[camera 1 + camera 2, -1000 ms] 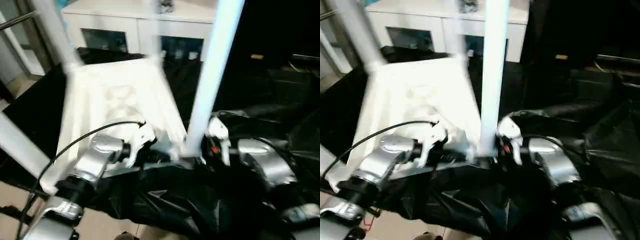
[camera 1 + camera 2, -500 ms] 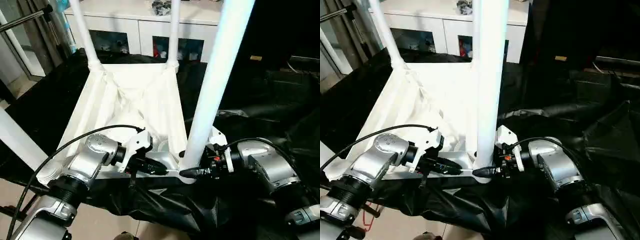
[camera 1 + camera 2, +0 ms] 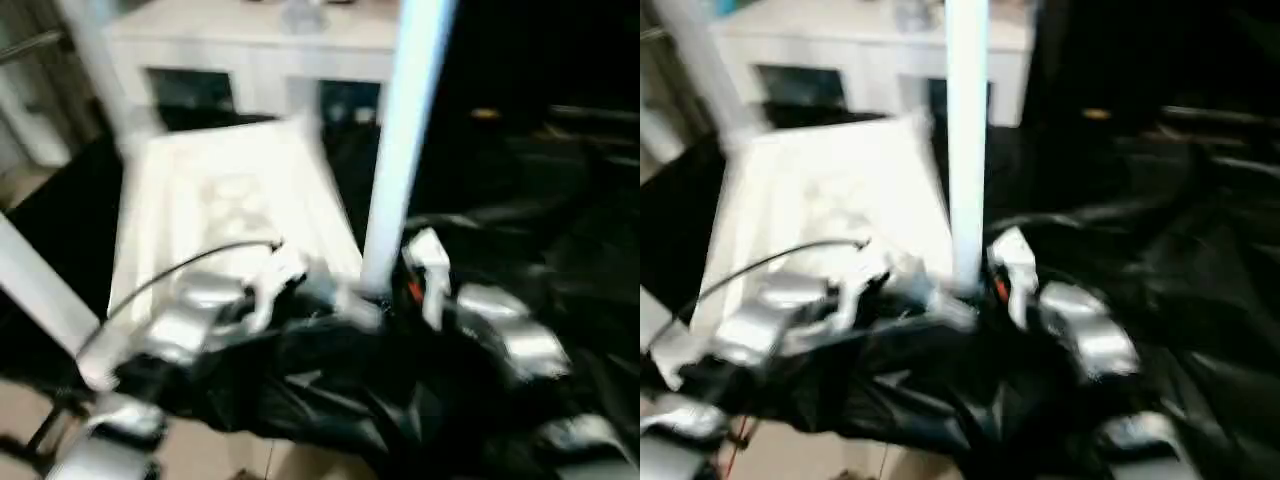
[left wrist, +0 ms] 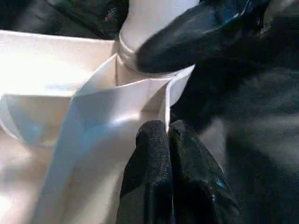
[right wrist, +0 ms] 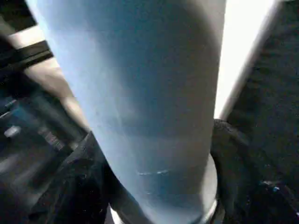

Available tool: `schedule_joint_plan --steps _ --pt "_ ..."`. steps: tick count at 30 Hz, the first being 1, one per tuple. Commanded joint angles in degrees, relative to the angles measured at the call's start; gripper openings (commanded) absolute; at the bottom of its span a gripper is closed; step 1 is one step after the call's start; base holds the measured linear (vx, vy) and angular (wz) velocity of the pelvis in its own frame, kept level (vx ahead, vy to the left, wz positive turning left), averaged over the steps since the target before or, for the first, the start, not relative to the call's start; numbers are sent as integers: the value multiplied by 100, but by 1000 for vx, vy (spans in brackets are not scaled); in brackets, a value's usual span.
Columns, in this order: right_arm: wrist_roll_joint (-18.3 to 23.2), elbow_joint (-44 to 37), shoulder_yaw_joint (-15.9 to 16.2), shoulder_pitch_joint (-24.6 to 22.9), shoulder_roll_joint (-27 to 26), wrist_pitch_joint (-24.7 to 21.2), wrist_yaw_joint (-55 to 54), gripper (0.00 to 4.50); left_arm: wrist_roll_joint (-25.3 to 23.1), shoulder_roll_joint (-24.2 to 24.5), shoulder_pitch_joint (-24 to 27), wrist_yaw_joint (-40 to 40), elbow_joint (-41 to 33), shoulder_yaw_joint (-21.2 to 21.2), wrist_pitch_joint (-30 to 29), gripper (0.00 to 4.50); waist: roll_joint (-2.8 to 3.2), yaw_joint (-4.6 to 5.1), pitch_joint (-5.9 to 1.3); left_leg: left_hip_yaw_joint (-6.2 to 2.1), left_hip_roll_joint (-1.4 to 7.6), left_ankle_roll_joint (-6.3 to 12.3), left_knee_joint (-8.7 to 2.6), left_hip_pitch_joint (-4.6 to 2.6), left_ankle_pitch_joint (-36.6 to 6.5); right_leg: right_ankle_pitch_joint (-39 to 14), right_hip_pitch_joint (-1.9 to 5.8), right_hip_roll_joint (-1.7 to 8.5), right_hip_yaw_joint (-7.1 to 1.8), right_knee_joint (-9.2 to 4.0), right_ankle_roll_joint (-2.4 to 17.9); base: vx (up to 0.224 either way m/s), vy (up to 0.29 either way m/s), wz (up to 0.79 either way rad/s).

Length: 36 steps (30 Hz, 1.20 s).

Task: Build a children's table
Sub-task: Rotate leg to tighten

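The white tabletop [image 3: 225,210] lies upside down on a desk draped in black plastic sheeting [image 3: 520,240], its ribbed underside facing up. White tubular legs stand up from its corner sockets: the near right leg [image 3: 400,140] rises straight up in front of the robot, another [image 3: 95,70] stands at the far left corner, and a third [image 3: 35,290] slants past the near left corner.

The left gripper [image 4: 168,128] reaches in from the left to the near edge of the tabletop, close to the socket of the near right leg. In the left wrist view its two black fingers [image 4: 152,158] are pressed together, clenched on a thin upright rib or wall of the tabletop right beside that socket.

The right gripper [image 5: 161,186] comes in from the right at the base of the near right leg. In the right wrist view the leg stands between its dark fingers [image 5: 79,186], one on each side just above the socket collar; they sit spread around the tube, and contact looks likely, though a firm grasp cannot be told.

Behind the desk stands a white cabinet [image 3: 260,50] with glass doors.
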<state>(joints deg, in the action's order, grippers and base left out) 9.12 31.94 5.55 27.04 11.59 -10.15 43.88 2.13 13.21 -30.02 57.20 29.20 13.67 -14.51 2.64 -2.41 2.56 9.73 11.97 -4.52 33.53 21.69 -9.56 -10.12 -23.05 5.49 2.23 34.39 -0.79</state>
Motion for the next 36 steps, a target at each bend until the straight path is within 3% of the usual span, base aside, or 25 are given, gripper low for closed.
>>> schedule_joint_plan --steps 1,5,6,8,11,16,18,22,25,31,36 --pt "-293 423 170 46 -426 -207 -797 257 177 -496 -165 -295 -170 84 -35 0 -57 7 -296 0 1 -77 -468 -68 -2141 -2568 192 177 -80 -532 912 0 0 0" --pt "-370 481 224 102 -744 -28 -1050 257 -57 -701 -92 -532 -290 303 -71 0 -32 22 -302 -6 0 -40 -470 -96 -2244 -2768 166 170 -76 -584 793 0 0 0" --pt "-389 456 253 94 -761 9 -1029 313 -91 -694 -77 -510 -305 345 -52 0 -34 17 -306 -6 2 -30 -472 -87 -2234 -2733 167 168 -79 -582 784 0 0 0" --pt "-370 470 255 109 -786 70 -945 327 -149 -653 -40 -399 -324 437 1 0 -23 12 -323 -4 12 0 -484 -78 -2135 -2500 181 165 -83 -565 825 0 0 0" --pt "-234 353 234 117 -648 43 -588 362 -132 -511 -3 -278 -388 423 24 0 -16 -12 -345 21 29 58 -474 -77 -1917 -1765 197 141 -98 -501 1082 0 0 0" --pt "-290 164 379 86 -300 196 -61 407 -34 -299 35 61 -498 392 120 0 -20 -28 -386 34 26 203 -432 -44 -1488 -997 274 145 -93 -412 1307 0 0 0" --pt "-175 -61 482 19 4 226 647 407 26 -73 84 459 -587 434 204 0 -28 -41 -400 34 31 289 -411 -40 -1322 -742 290 148 -86 -384 1393 0 0 0" --pt "36 -656 764 -218 636 258 2050 407 159 300 146 1072 -677 450 304 0 1 -171 -409 71 69 508 -361 -63 -1055 -219 268 120 -80 -316 1578 0 0 0" --pt "103 -854 875 -295 902 181 2530 407 176 462 152 1297 -662 444 353 0 -17 -251 -399 77 88 498 -369 -78 -1155 -347 255 129 -84 -315 1588 0 0 0" --pt "306 -1129 974 -349 1190 -68 3153 407 359 839 200 2016 -803 563 179 0 -42 -256 -360 66 86 270 -423 -82 -1589 -1096 242 154 -105 -366 1441 0 0 0" --pt "350 -1254 1043 -369 1265 -151 3326 339 406 981 212 2267 -877 635 85 0 -32 -265 -369 70 87 262 -410 -86 -1448 -996 231 156 -115 -357 1448 0 0 0"
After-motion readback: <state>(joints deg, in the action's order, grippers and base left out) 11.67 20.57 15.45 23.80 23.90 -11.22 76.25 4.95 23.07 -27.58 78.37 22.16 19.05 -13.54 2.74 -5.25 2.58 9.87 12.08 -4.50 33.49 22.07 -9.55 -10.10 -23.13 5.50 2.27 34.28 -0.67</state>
